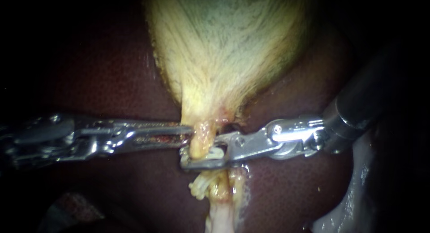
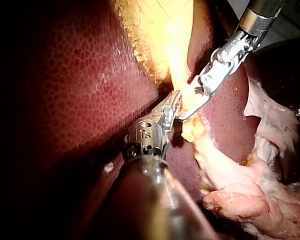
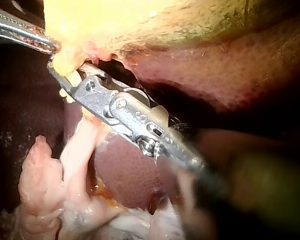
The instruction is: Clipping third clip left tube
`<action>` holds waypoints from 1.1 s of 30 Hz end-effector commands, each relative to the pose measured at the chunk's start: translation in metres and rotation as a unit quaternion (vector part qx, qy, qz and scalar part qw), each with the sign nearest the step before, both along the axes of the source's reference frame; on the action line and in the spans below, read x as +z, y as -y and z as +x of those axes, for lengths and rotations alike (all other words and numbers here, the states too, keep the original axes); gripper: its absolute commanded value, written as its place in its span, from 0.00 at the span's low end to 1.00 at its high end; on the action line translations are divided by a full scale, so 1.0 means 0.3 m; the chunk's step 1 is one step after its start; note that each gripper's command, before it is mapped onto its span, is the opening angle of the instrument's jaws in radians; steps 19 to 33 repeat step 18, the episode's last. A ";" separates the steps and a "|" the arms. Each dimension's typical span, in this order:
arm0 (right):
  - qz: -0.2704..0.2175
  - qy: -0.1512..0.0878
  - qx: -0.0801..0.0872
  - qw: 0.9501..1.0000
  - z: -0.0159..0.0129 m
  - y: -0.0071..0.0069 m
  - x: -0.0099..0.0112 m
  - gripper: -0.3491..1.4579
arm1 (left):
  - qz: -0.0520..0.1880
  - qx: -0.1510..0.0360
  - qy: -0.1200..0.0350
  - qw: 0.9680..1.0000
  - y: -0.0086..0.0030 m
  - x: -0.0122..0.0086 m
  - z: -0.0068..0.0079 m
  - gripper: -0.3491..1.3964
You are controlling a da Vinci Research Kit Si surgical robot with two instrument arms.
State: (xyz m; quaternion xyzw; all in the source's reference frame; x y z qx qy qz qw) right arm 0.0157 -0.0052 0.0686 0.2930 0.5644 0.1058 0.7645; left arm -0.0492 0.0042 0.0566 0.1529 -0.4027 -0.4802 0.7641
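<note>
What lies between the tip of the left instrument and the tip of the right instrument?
The yellowish tube under the gallbladder: left instrument and right instrument reach it from opposite sides, as the endoscope view shows.

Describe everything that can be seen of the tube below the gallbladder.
The tube is a short, pale yellow, soft-looking stalk running down from the narrow end of the gallbladder over the dark liver. The left instrument meets it just under the gallbladder. Lower, the end effector of the right instrument encloses it from both sides, with a white clip beside it. Below that it passes into ragged whitish tissue.
</note>
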 end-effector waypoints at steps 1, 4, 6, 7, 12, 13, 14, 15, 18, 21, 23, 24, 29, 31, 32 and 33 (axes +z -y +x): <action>0.000 0.000 0.000 1.000 -0.0002 -0.0002 0.0003 0.07 | 0.000 0.000 0.000 1.000 0.0000 0.0000 0.0000 0.00; -0.002 0.002 0.000 1.000 -0.0004 0.0000 0.0008 0.07 | -0.002 0.002 0.000 1.000 0.0000 0.0000 0.0000 0.00; -0.003 0.004 -0.001 1.000 -0.0003 0.0008 0.0013 0.07 | -0.002 0.002 0.000 1.000 0.0000 0.0000 0.0000 0.00; -0.003 0.004 -0.001 1.000 -0.0003 0.0011 0.0015 0.07 | -0.002 0.002 0.000 1.000 0.0000 0.0000 0.0000 0.00; -0.001 0.005 -0.001 1.000 -0.0002 0.0014 0.0016 0.07 | -0.002 0.002 0.000 1.000 -0.0001 0.0001 0.0000 0.00; -0.001 0.005 -0.001 1.000 -0.0002 0.0014 0.0016 0.07 | -0.002 0.002 0.000 1.000 -0.0001 0.0001 0.0000 0.00; -0.001 0.005 -0.001 1.000 -0.0002 0.0014 0.0015 0.07 | -0.002 0.002 0.000 1.000 -0.0001 0.0001 -0.0001 0.00; -0.001 0.005 -0.001 1.000 -0.0002 0.0015 0.0015 0.07 | -0.002 0.002 0.000 1.000 -0.0001 0.0001 -0.0001 0.00; -0.001 0.005 -0.001 1.000 -0.0002 0.0017 0.0013 0.08 | -0.002 0.002 0.000 1.000 -0.0002 0.0003 -0.0001 0.00; -0.001 0.005 -0.001 1.000 -0.0002 0.0017 0.0013 0.08 | -0.002 0.002 0.000 1.000 -0.0002 0.0003 -0.0001 0.00; -0.001 0.005 -0.001 1.000 -0.0002 0.0017 0.0013 0.08 | -0.002 0.002 0.000 1.000 -0.0002 0.0003 -0.0001 0.00; -0.001 0.005 -0.001 1.000 -0.0002 0.0017 0.0013 0.08 | -0.002 0.002 0.000 1.000 -0.0002 0.0003 -0.0001 0.00; -0.001 0.005 -0.001 1.000 -0.0002 0.0017 0.0013 0.08 | -0.002 0.002 0.000 1.000 -0.0002 0.0003 -0.0001 0.00; -0.001 0.005 -0.001 1.000 -0.0002 0.0017 0.0013 0.08 | -0.002 0.002 0.000 1.000 -0.0002 0.0003 -0.0001 0.00; -0.001 0.005 -0.001 1.000 -0.0002 0.0017 0.0013 0.08 | -0.002 0.002 0.000 1.000 -0.0002 0.0003 -0.0001 0.00; -0.001 0.005 -0.001 1.000 -0.0002 0.0017 0.0013 0.08 | -0.002 0.002 0.000 1.000 -0.0002 0.0003 -0.0001 0.00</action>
